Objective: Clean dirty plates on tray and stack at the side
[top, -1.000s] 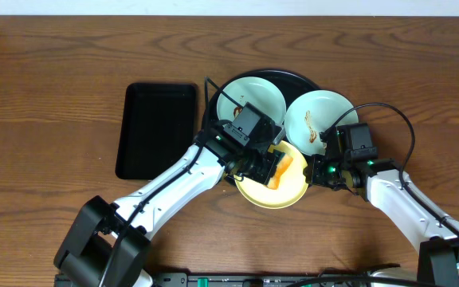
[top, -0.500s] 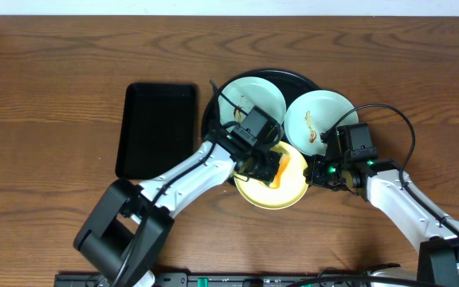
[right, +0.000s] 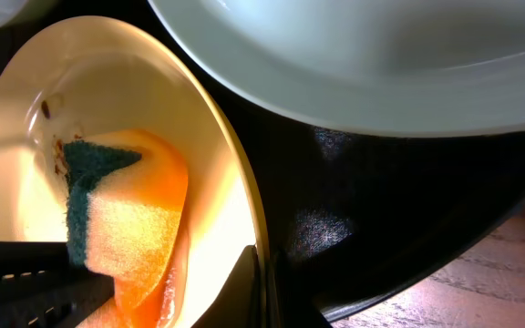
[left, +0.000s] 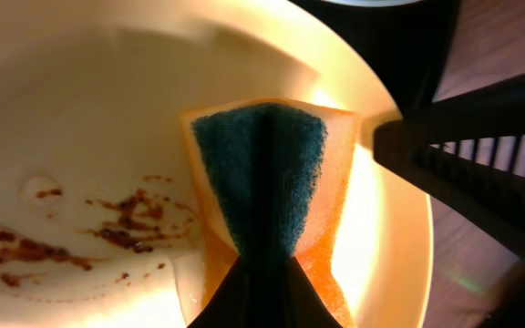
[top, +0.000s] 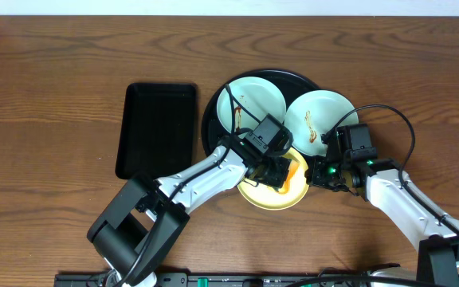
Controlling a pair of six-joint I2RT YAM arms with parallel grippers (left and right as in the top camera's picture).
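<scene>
My left gripper point(top: 279, 172) pinches the orange sponge point(left: 267, 182) inside the smeared yellow plate point(top: 265, 197). My right gripper point(top: 315, 171) clamps that plate's rim.

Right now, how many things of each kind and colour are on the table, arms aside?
2 pale mint-blue plates
1 pale yellow plate
1 orange sponge
1 round black tray
1 rectangular black tray
Total: 6

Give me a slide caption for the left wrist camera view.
Left gripper pinches an orange sponge with a green scouring face inside the yellow plate, beside brown sauce smears.
</scene>
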